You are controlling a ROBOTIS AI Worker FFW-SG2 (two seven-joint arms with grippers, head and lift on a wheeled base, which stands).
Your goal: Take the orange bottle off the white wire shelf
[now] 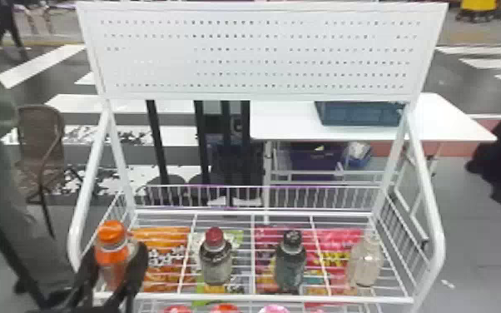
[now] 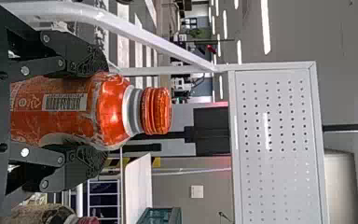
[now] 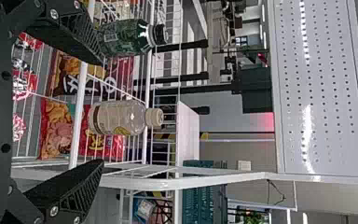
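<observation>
At the left end of the white wire shelf [image 1: 254, 298], my left gripper [image 1: 114, 266] is shut on the orange bottle [image 1: 112, 254], one finger on each side. The bottle is upright; its base is hidden, so I cannot tell whether it touches the wires. In the left wrist view the left gripper [image 2: 93, 111] holds the orange bottle [image 2: 112, 111] around its body, with the ridged orange cap beyond the fingertips. My right gripper [image 3: 103, 112] is open in the right wrist view, facing the shelf's right part, with a clear bottle [image 3: 121, 117] beyond the gap between its fingers.
Red-capped [image 1: 215, 258] and black-capped [image 1: 290, 262] bottles stand right of the orange one, then a pale bottle [image 1: 364, 260]. Snack bags [image 1: 162, 270] show through the wires. The white side frame [image 1: 89, 187] rises close to the left gripper. A pegboard [image 1: 258, 54] stands behind.
</observation>
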